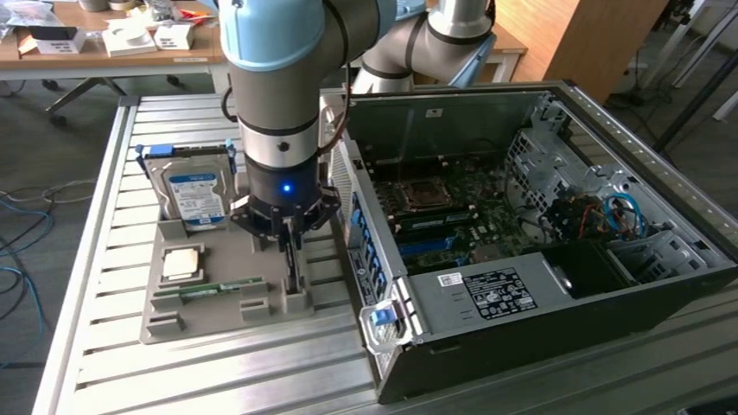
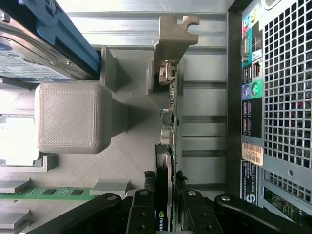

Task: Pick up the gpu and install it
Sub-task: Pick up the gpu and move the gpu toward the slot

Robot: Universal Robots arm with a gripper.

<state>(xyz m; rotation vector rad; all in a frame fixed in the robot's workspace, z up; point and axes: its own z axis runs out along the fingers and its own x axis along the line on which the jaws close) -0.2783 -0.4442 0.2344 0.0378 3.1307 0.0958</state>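
Note:
The gpu [image 1: 293, 278] stands on edge in a slot of the grey tray [image 1: 244, 259], near the open computer case [image 1: 485, 294]. In the wrist view the gpu [image 2: 170, 126] shows edge-on, a thin green board with its silver end bracket [image 2: 173, 39] at the far end. My gripper [image 1: 289, 249] has come straight down over the card. Its black fingers [image 2: 142, 212] press against both faces of the board, so my gripper [image 2: 165, 214] is shut on the gpu. The card still rests in its tray slot.
A blue-labelled hard drive [image 1: 194, 197] and a narrow green memory stick [image 1: 207, 288] sit in the same tray, with a square chip [image 1: 185, 264] between them. The case's rear port panel [image 2: 251, 92] stands close beside the card. A slatted metal table [image 1: 207, 372] carries everything.

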